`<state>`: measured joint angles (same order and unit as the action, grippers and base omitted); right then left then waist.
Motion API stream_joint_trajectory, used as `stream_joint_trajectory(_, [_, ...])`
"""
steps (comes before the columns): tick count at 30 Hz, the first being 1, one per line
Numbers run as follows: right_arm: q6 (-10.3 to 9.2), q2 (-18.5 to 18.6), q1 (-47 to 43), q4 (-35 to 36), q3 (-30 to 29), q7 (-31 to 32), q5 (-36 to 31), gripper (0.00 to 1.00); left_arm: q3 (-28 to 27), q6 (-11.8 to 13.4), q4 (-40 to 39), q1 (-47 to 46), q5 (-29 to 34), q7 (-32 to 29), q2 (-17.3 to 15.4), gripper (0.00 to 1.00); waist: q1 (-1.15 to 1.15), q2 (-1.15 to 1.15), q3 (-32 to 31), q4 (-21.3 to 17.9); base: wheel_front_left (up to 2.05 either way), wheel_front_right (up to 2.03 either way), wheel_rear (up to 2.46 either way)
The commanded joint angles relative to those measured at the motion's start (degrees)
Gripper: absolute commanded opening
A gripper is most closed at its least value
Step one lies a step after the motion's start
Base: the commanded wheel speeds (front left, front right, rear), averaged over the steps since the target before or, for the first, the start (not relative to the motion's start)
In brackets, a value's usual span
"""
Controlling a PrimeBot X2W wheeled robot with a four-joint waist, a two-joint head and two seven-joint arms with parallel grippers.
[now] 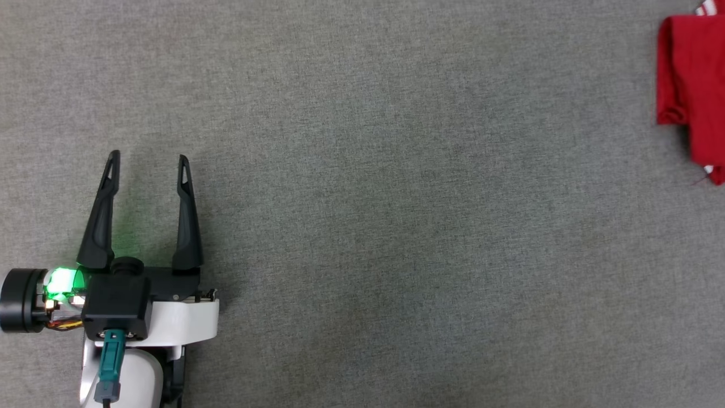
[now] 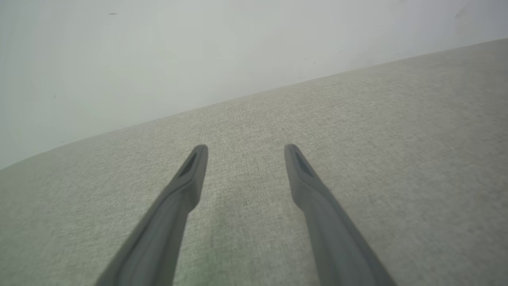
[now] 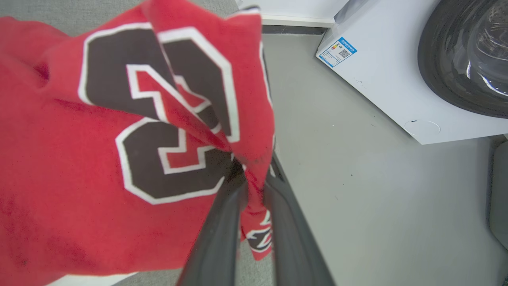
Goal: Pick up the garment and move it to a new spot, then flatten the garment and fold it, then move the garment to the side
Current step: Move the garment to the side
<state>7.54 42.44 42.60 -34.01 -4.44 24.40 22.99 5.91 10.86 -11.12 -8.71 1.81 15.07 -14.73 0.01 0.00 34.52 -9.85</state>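
Head cam looks straight down on the grey cloth (image 1: 396, 226) from well up, with the left gripper (image 1: 149, 156) at lower left and the jersey (image 1: 691, 85) cut off at the right edge. Left wrist cam sits low and faces along its spread fingers (image 2: 182, 190), across that same cloth to a pale wall (image 2: 158, 51). Right wrist cam is right up against the jersey, which is nipped in the right gripper (image 3: 256, 178). Floor (image 3: 357, 198) and a washer (image 3: 389, 79) lie beyond.
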Motion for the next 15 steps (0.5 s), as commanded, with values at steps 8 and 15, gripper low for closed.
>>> stream_joint_trajectory(8, [-0.11,-1.4,2.7,-2.1,-2.9,-1.8,-3.5,0.38,0.4,1.3,-0.9,-0.6,-0.3,0.1,-0.7,1.00,-0.01,0.00,0.4,0.2,0.00,0.00,0.00])
stream_joint_trajectory(15, [-0.11,-3.1,1.6,-3.6,-3.8,-3.6,-5.3,1.00,1.2,1.8,0.4,0.9,-1.0,0.1,-0.3,1.00,-0.01,0.00,-4.3,0.9,0.00,0.00,0.00])
